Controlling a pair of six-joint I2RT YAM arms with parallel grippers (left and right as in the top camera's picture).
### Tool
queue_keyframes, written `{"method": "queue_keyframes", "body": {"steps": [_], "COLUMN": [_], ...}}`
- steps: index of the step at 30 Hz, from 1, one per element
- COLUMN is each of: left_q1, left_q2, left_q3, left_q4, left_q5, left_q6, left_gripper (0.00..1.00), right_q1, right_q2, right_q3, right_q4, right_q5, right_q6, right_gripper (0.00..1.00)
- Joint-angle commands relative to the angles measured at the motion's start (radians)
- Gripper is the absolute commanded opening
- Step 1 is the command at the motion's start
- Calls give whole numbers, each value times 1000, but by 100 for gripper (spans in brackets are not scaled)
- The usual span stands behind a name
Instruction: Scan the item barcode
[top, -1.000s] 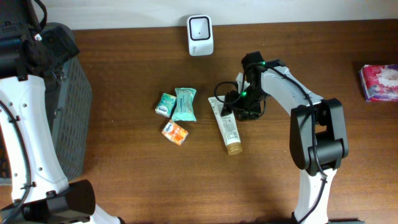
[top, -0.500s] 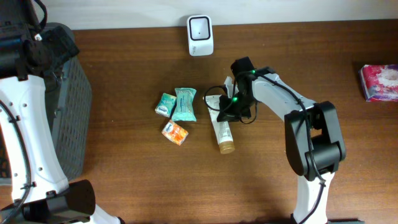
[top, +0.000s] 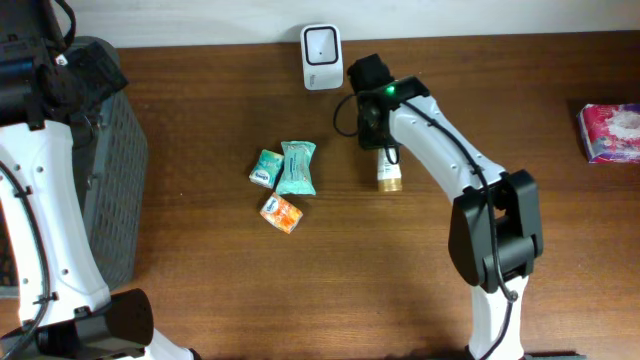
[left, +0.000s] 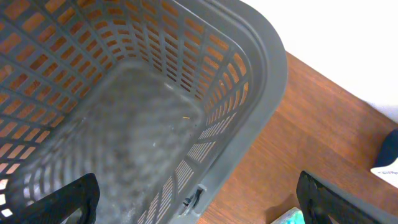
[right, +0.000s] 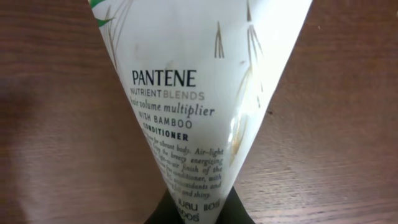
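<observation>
Right gripper (top: 383, 148) is clenched tight on the white tube (top: 389, 172), over the brown worktop (top: 200, 280). Left gripper (left: 199, 208) hangs wide apart above the grey basket (left: 255, 87), far off. The scanner (top: 322, 57) sits near the right gripper, a little further back and left. The tube's long side points away from it, cap toward the front.

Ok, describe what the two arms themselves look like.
Both arms have smooth white links joined by blocky black joints. The right arm shows a small green light near its wrist and a thin black cable looping beside it. The left arm looks the same; its fingers are black.
</observation>
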Motion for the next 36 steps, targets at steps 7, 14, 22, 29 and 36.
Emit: {"method": "queue_keyframes", "body": {"steps": [7,14,22,29,36], "left_q1": [3,3,3,3,3], "left_q2": [-16,-16,-16,-16,-16], "left_q3": [10,10,10,10,10], "left_q4": [2,-2,-2,-2,-2], "left_q5": [-7,-7,-7,-7,-7], "left_q6": [-6,-6,-6,-6,-6], "left_gripper": [99,99,99,99,99], "right_q1": [8,8,10,8,9], "right_q2": [-72,-72,-64,-47,-46], "right_q3": [203,201,200,26,-186], "right_q4": [-39,-55,-82,-137,-125], "right_q5": [-148,-148,-152,-65,34], "right_q6": [19,20,42,106,132], "right_gripper": [4,4,4,4,15]}}
